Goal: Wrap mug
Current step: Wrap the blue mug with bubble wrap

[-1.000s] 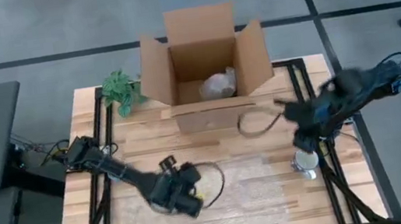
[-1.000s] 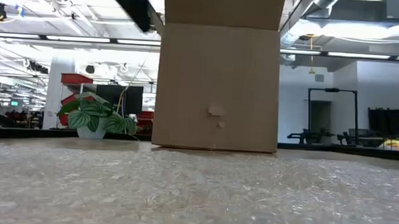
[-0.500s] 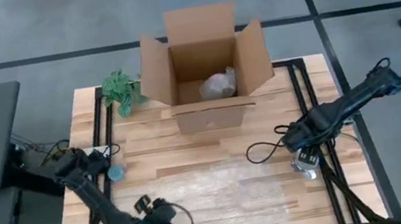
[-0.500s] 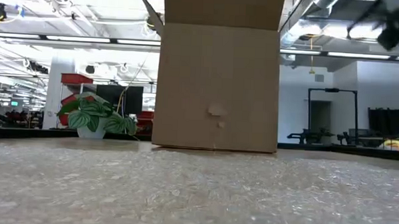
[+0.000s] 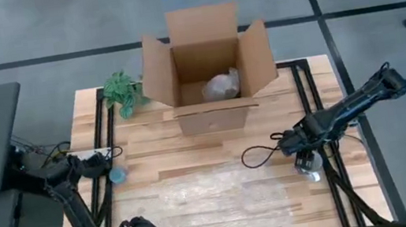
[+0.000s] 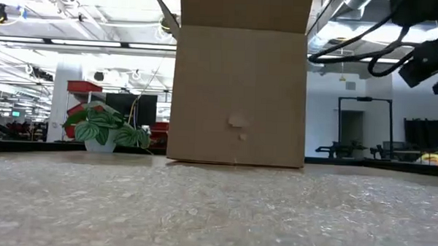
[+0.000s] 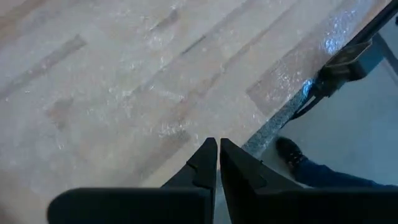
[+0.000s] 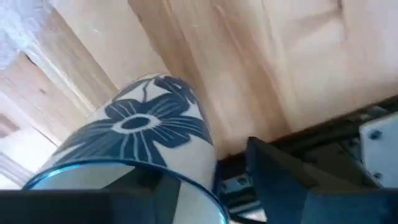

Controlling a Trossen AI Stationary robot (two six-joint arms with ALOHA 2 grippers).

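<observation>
At the right of the high view, the right hand (image 5: pixel 305 155) is spreading wide around the blue-flowered mug (image 8: pixel 143 140), not yet gripping it. The left hand (image 7: pixel 217 163) is waiting fully closed and empty at lower left. Fetching appears underway; next, judging by this, the fingers need closing before carrying the mug to the bubble wrap (image 5: pixel 223 198).

The high view looks straight down on the whole desk (image 5: pixel 216 147), while the low view faces level across it, sharing the cardboard box (image 5: pixel 207 57).
</observation>
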